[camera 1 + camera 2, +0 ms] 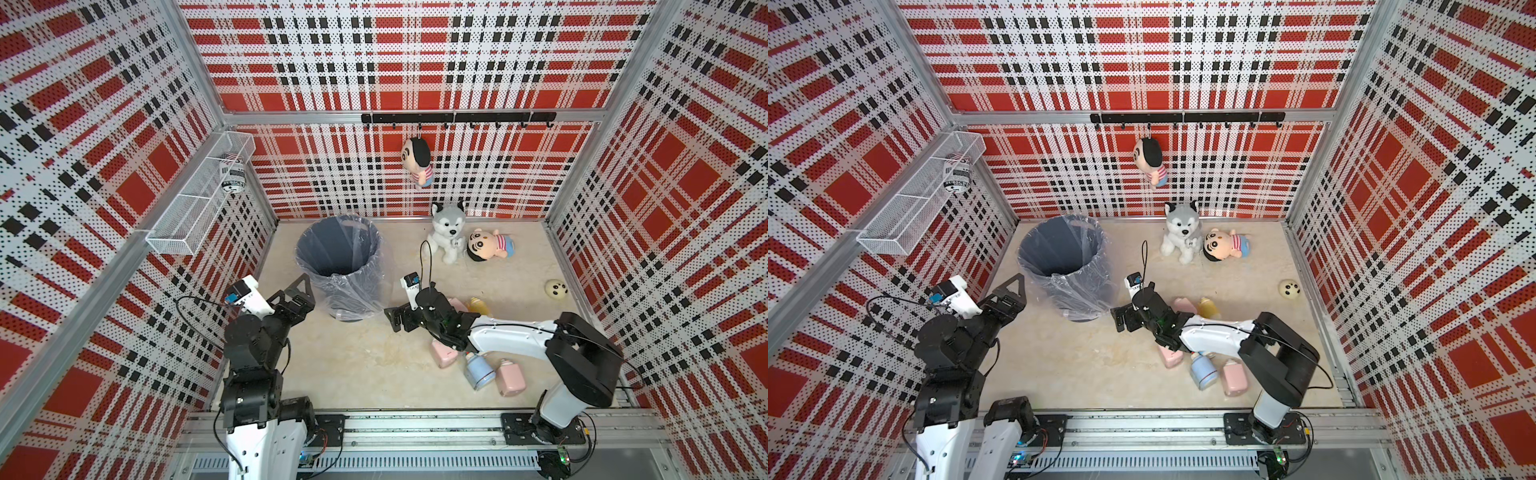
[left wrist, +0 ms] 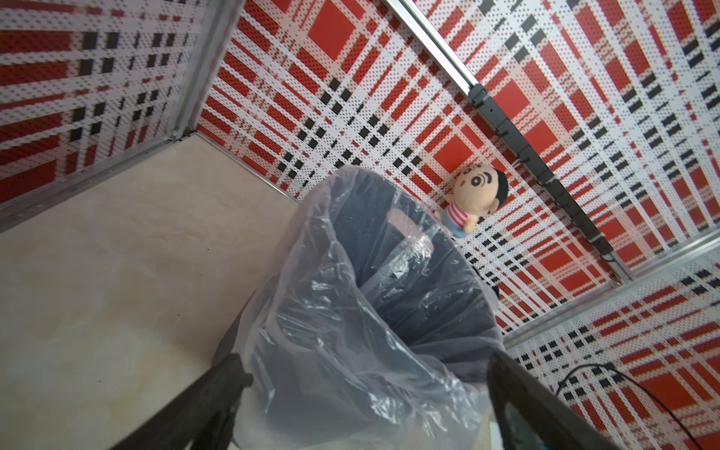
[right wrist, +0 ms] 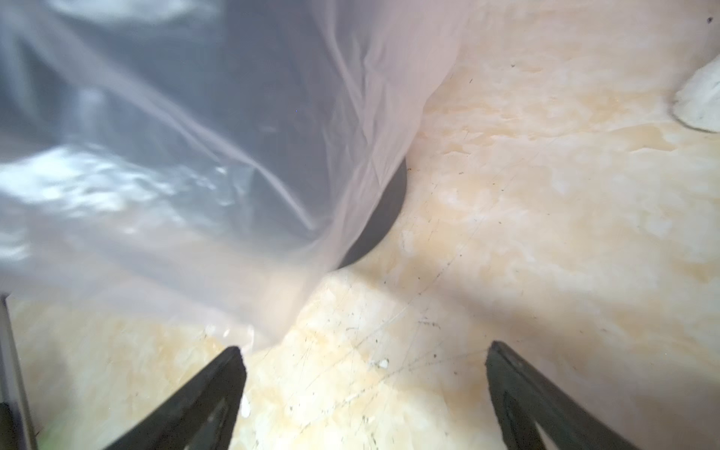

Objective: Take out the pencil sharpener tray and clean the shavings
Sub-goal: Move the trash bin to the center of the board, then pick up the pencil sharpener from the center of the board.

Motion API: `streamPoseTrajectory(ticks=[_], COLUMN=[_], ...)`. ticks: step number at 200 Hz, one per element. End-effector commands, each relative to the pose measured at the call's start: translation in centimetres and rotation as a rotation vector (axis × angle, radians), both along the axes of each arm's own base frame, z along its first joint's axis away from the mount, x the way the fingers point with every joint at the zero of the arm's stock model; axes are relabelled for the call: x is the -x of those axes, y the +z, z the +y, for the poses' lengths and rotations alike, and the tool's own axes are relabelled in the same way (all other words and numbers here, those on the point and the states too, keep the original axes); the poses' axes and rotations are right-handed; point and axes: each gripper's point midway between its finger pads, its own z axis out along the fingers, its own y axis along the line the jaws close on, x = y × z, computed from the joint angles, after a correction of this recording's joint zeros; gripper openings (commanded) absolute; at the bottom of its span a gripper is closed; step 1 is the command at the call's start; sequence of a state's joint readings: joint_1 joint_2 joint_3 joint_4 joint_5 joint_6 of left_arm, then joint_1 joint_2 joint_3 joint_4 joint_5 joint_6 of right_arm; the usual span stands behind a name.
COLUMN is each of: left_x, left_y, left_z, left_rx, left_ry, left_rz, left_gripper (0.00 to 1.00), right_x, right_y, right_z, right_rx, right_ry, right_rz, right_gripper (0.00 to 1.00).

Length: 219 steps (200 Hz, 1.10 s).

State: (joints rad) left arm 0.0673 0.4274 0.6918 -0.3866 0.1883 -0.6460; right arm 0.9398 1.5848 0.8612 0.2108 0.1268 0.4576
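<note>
Both grippers were seen with their jaws wide apart and nothing between them. The right gripper (image 1: 392, 318) was held low over the table, pointed at the foot of the bin (image 1: 357, 286), as its wrist view confirmed. The left gripper (image 1: 297, 293) was raised beside the bin's other flank.

No pulled-out tray was seen anywhere. Which of the small boxes was the pencil sharpener could not be told. A pink box (image 1: 444, 354), a blue box (image 1: 478, 371) and a second pink box (image 1: 511, 379) were found on the table under and just beside the right forearm, with two more half hidden beyond it.

All of these were placed to the right of the right gripper's fingers, so the jaws were aimed away from them. The blue box was laid on its side, its long axis running roughly from the table's middle toward the front edge.

The right arm was judged much the nearer; a drawing back and turning downward would be called for. The left gripper was kept well apart from them.
</note>
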Motion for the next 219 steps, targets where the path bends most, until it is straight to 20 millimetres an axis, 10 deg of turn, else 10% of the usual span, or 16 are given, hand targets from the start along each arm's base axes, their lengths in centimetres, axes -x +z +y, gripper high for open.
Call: streamPoseTrajectory(ticks=[1,112,219], left_x=[-0.1,5.4,4.1], left_y=[-0.3,-4.8,-14.5], left_z=[-1.5,-20.9,-29.9], left_rx=[-0.017,-0.178,-0.015], left_ry=[-0.034,-0.238,-0.366], left_rz=[0.026,0.205,0.665], left_gripper=[0.98,0.98,0.98], right_x=[1.3,1.4,1.7], right_y=[0.7,4.2,3.5], right_z=[-2.0,-14.5,-21.7], right_rx=[0.025,0.147,0.115], right_ry=[-0.014,-0.347,-0.539], right_rz=[0.011,-0.015,0.033], right_gripper=[1.00,1.00,1.00])
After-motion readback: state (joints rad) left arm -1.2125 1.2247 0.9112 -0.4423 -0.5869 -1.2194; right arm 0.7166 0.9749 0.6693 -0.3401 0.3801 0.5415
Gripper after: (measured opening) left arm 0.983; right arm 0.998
